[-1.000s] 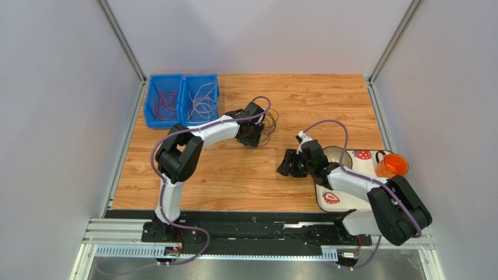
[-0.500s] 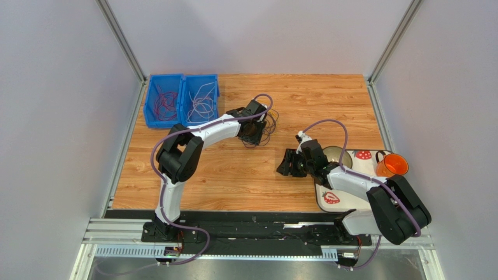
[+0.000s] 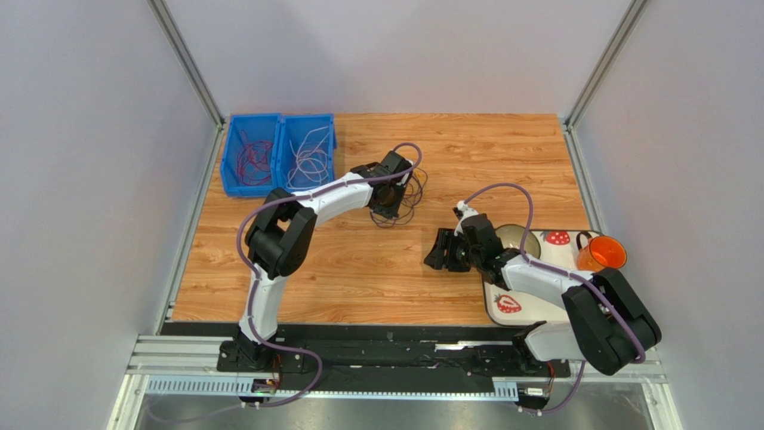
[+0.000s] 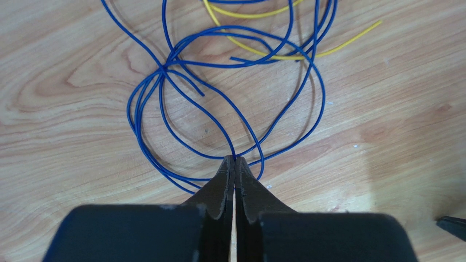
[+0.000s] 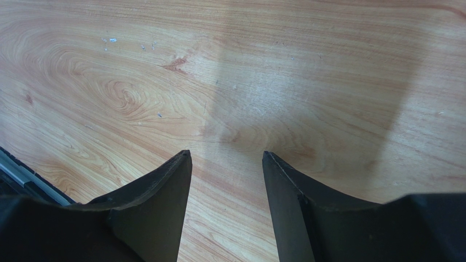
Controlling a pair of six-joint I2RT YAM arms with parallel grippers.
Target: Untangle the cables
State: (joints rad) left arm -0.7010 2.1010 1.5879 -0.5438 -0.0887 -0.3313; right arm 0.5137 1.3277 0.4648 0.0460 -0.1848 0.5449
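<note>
Left gripper (image 4: 235, 159) pinching blue cable (image 4: 164, 69), right gripper (image 5: 227, 155) spread, 2 bins (image 3: 280, 152) perhaps holding wires (image 3: 311, 163)

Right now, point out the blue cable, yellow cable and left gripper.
blue cable (image 4: 324, 103), left wrist view, loop's right side
yellow cable (image 4: 353, 37), left wrist view, free end
left gripper (image 4: 235, 161), left wrist view, between fingertips

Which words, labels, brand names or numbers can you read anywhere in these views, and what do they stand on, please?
None: no view shows any readable text.
The white tray carries only strawberry pictures, no words.
The blue bins, orange cup, cables and table show no labels or numbers.
</note>
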